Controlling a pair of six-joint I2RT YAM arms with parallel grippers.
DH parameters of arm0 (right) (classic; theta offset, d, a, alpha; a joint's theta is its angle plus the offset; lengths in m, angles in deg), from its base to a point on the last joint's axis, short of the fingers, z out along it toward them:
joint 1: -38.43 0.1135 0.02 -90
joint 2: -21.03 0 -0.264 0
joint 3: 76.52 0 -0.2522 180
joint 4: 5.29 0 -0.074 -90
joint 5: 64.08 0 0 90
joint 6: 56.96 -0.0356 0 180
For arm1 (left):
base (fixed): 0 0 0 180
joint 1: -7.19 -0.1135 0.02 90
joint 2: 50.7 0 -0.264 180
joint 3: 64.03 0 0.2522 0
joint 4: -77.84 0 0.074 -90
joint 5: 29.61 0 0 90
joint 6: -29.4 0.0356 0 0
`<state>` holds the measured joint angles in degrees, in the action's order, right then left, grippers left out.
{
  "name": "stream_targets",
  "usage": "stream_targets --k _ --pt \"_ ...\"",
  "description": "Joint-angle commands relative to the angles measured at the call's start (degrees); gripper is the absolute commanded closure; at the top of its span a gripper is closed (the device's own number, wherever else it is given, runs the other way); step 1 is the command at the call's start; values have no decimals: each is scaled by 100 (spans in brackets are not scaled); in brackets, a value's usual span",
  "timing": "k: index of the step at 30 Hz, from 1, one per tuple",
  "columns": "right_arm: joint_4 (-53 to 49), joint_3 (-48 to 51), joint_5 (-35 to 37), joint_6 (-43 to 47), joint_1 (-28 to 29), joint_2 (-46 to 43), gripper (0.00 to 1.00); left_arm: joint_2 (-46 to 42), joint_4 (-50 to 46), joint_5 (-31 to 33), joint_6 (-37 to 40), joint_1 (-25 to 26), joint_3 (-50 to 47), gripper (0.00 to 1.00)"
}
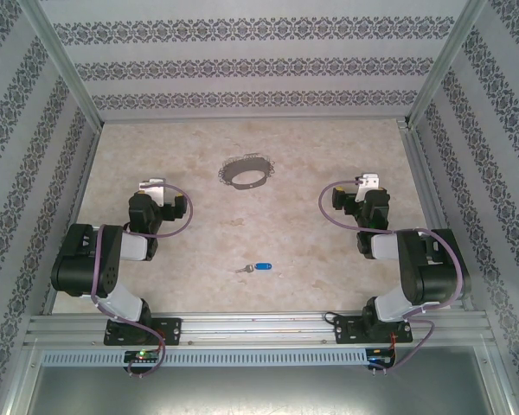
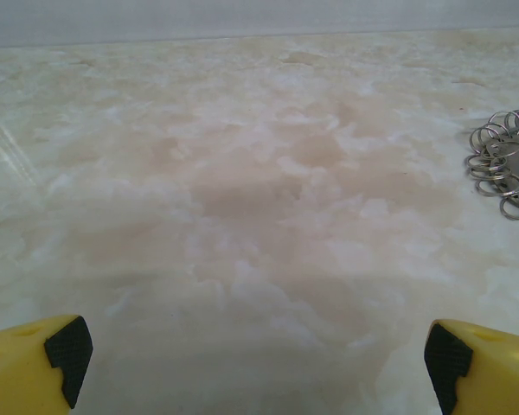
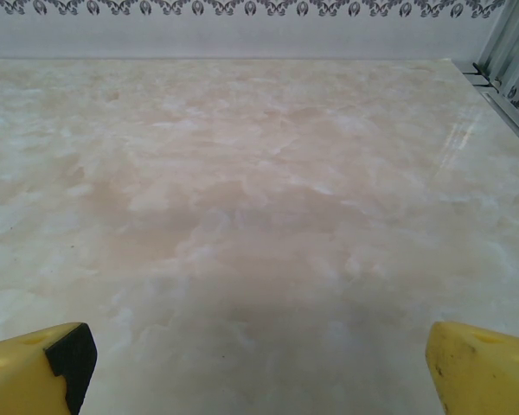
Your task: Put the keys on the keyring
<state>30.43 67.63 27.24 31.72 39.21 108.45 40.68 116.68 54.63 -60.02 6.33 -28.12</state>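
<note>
Key [image 1: 261, 268]: one, blue-headed, lying on the surface [image 1: 329, 251] near the front, between the arms.
Keyring [image 1: 246, 169]: one dark loop farther back, well apart from the key. The left wrist view shows its edge as small silver rings, cut off at the right.
Left hand [image 2: 258, 350]: wide open, empty.
Right hand [image 3: 259, 359]: wide open, empty.

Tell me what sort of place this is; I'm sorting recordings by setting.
Probably a purpose-built robot test cell rather than a home: a marble-look table fenced by aluminium framing, with wallpapered panels standing in as walls on three sides.
</note>
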Motion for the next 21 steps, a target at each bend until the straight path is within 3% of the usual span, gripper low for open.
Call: stream_targets --k 1,4,9,17,21 --pt "71 -43 -314 -112 -120 -87 2 -77 -151 45 -76 -48 96 0" --pt "86 -55 -347 -97 -117 -133 2 -110 -97 -282 44 -46 57 0" --pt "-1276 -564 -461 46 -74 -589 2 -612 -767 -244 100 -4 209 1" --pt "-2237 -1018 202 190 247 -904 2 -1643 -1764 -128 37 81 532 1" --pt "-3053 -1456 409 -527 209 -1345 2 -1909 -2826 -304 -265 98 1122 0"
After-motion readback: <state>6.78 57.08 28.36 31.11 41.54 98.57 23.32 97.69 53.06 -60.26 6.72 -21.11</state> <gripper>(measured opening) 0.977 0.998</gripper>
